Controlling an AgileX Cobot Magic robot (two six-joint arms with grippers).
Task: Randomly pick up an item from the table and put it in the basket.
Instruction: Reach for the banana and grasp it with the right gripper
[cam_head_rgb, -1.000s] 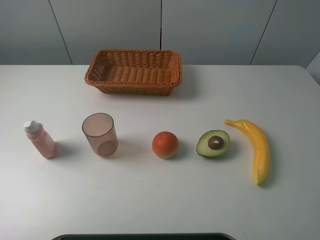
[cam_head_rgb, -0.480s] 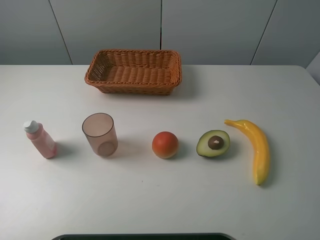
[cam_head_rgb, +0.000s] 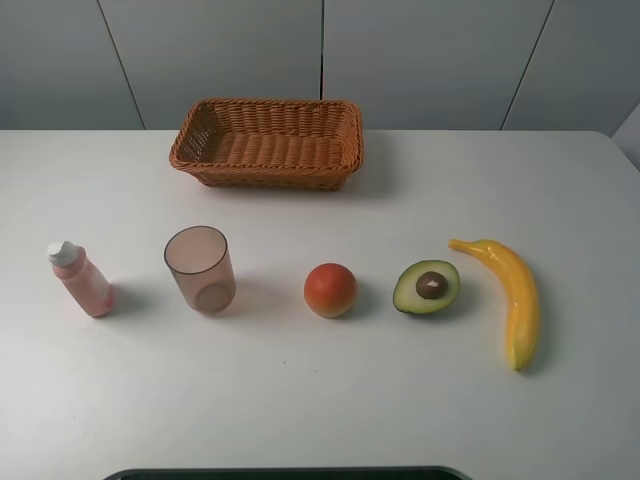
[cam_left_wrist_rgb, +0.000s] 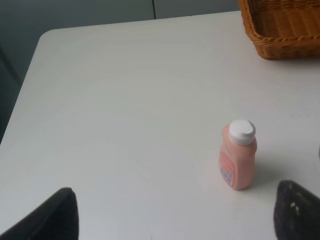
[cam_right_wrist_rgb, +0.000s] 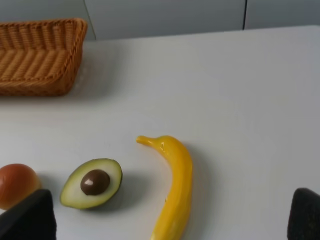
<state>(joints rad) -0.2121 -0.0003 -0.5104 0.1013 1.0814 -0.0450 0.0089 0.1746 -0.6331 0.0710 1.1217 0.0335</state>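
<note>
The yellow banana (cam_head_rgb: 511, 294) lies on the white table (cam_head_rgb: 320, 400) at the right, next to the halved avocado. It also shows in the right wrist view (cam_right_wrist_rgb: 174, 180). The wicker basket (cam_head_rgb: 268, 142) stands empty at the back centre; its corners show in both wrist views (cam_right_wrist_rgb: 35, 57) (cam_left_wrist_rgb: 282, 27). My right gripper (cam_right_wrist_rgb: 165, 220) is open, above and short of the banana, holding nothing. My left gripper (cam_left_wrist_rgb: 172, 220) is open and empty, short of the pink bottle. Neither gripper shows in the high view.
In a row from the left stand a pink bottle (cam_head_rgb: 80, 279) with a white cap, a translucent brownish cup (cam_head_rgb: 201, 269), a round orange-red fruit (cam_head_rgb: 330, 289) and a halved avocado (cam_head_rgb: 427, 286). The bottle (cam_left_wrist_rgb: 238, 161) stands upright in the left wrist view.
</note>
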